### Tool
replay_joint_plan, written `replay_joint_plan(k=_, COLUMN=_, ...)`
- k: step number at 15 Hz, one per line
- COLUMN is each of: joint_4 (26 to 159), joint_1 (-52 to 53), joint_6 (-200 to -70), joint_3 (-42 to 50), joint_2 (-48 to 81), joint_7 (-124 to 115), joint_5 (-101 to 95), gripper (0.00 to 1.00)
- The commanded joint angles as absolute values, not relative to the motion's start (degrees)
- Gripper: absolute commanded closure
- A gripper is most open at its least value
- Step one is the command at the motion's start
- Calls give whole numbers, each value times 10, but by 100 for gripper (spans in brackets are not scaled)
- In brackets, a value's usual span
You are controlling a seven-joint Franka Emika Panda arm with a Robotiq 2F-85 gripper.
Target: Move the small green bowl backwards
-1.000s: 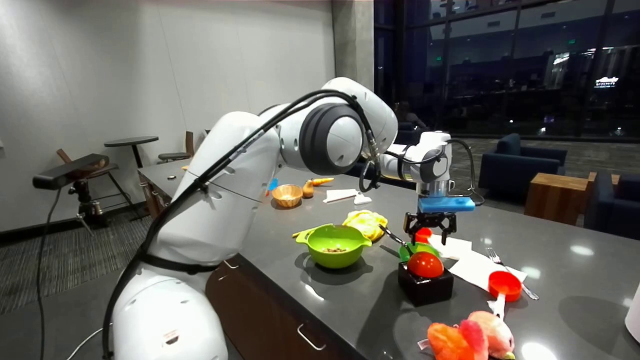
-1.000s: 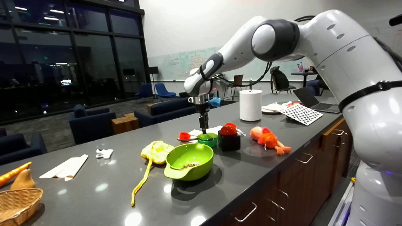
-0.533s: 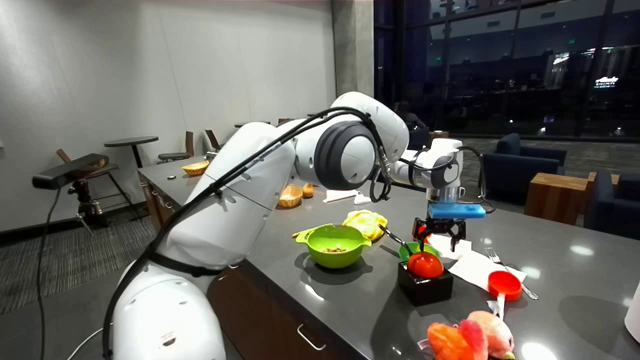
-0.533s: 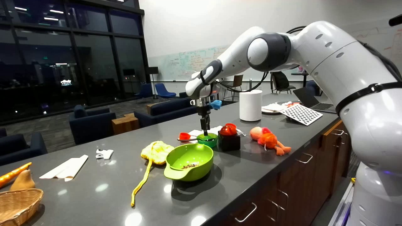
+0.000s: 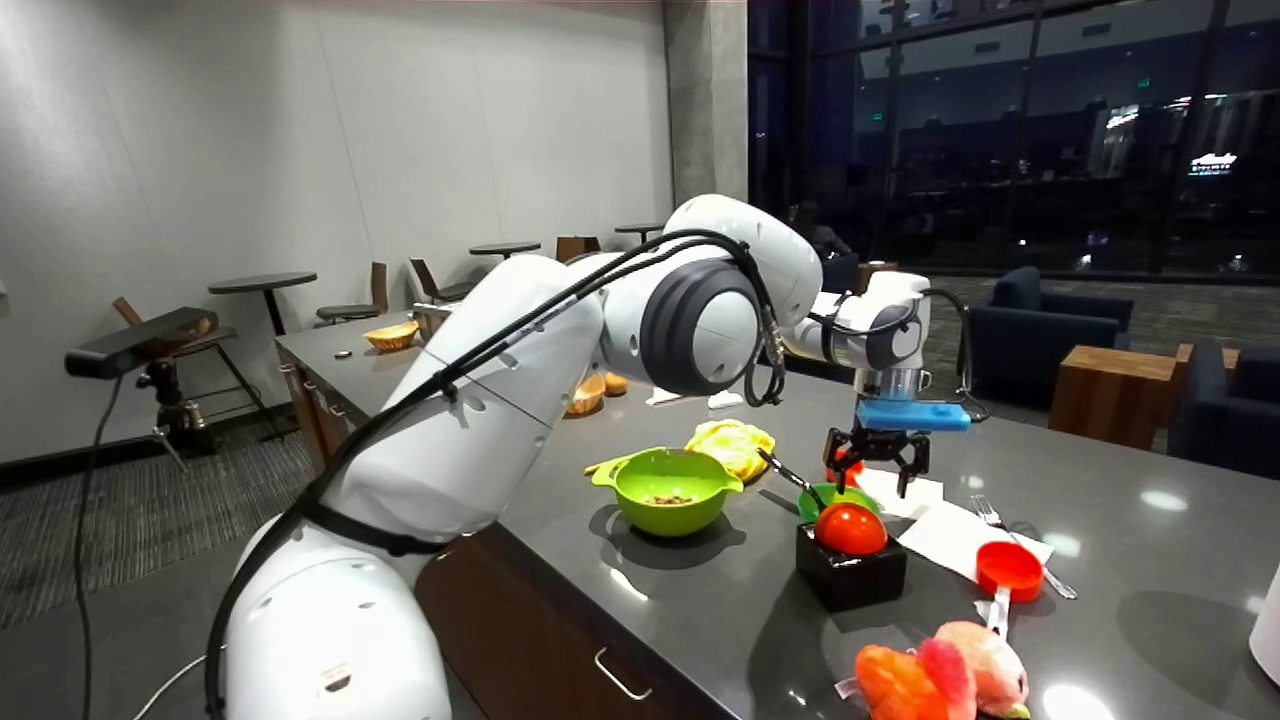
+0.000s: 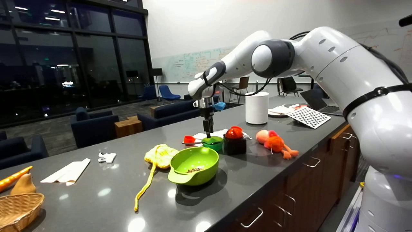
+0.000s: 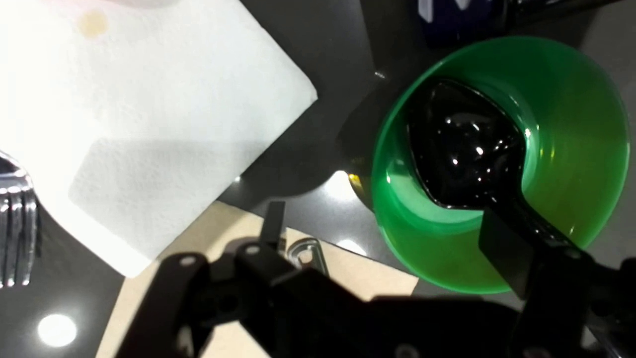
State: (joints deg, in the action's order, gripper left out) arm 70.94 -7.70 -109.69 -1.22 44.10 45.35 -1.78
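The green bowl (image 7: 581,149) is standing upright on the desk (image 6: 112,199), just beside the black box (image 6: 235,147) and near the lime bowl (image 5: 668,518). Over it the tool (image 5: 872,489) is hanging with its fingers spread wide, gripping nothing; one is reaching over the inside, the other is pointing down outside, so they are probably straddling the rim, preparing to pinch the wall. Whether a finger is touching anything, the views are not telling. The spoon (image 7: 464,144) is resting in the green bowl with its handle crossing the rim; its length is presumably keeping it from lying inside. Being round, the green bowl is showing no long axis; its mouth is facing up, and only the handle is giving a direction, slanting towards the yellow knit (image 6: 161,156).
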Motion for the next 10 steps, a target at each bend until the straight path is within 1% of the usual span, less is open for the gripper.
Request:
replay_joint_plan(k=1, joint_4=672, joint_1=-86, joint_6=-1063, joint_3=-24, joint_2=456, joint_7=439, joint_5=0, gripper=0)
replay_joint_plan(k=3, joint_4=672, joint_1=-84, joint_6=-1052, joint_3=-24, joint_2=447, joint_7=419, joint_5=9, gripper=0)
replay_joint_plan(k=4, joint_4=688, joint_1=-82, joint_6=-1072, joint_3=-21, joint_2=448, joint_7=435, joint_5=-4, gripper=0)
replay_joint_plan(k=10, joint_4=679, joint_1=-82, joint_6=-1063, joint_3=-24, joint_2=448, joint_7=423, joint_5=1, gripper=0)
